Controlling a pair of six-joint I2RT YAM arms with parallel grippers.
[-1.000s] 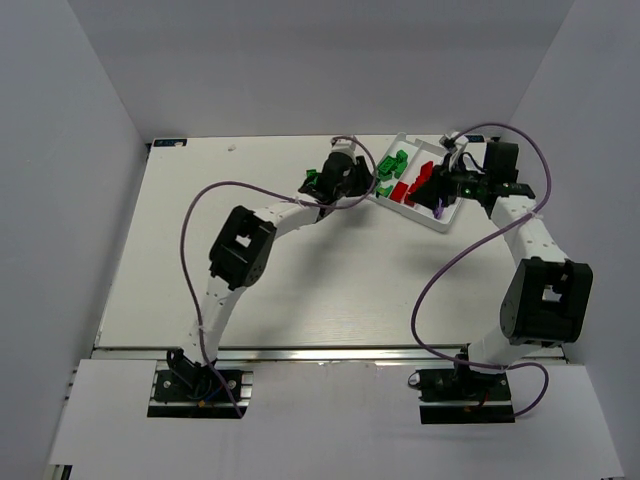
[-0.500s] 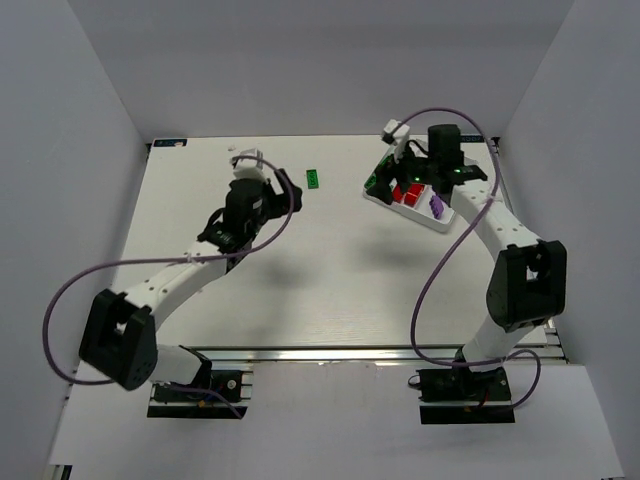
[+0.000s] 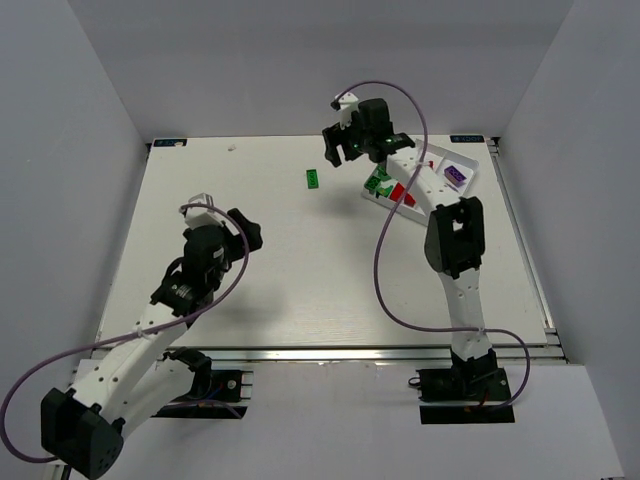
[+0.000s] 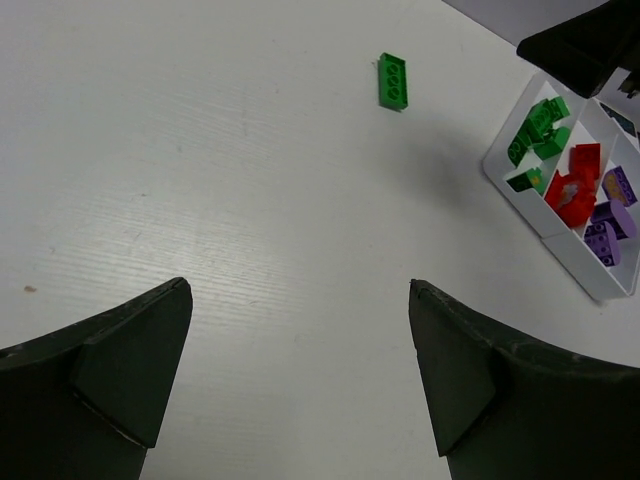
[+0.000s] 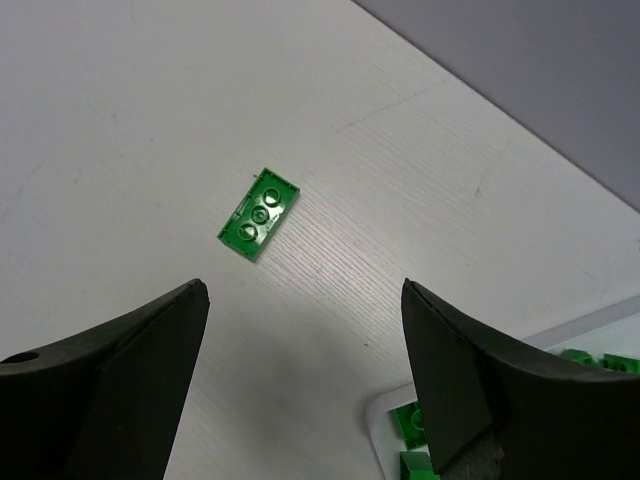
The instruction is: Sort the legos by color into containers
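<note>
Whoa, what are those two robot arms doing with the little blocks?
They are sorting lego bricks by color into a white tray. Green, red and purple ones already lie in its compartments. One green brick lies alone on the table. The right tool hovers open near it, holding nothing. The left tool is open and empty too, farther away.

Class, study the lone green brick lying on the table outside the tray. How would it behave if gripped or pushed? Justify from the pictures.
The green brick looks like hard moulded plastic, so it is probably stiff and light. It lies flat, studs down, on the smooth table, so a push would likely slide it, not roll it.
</note>
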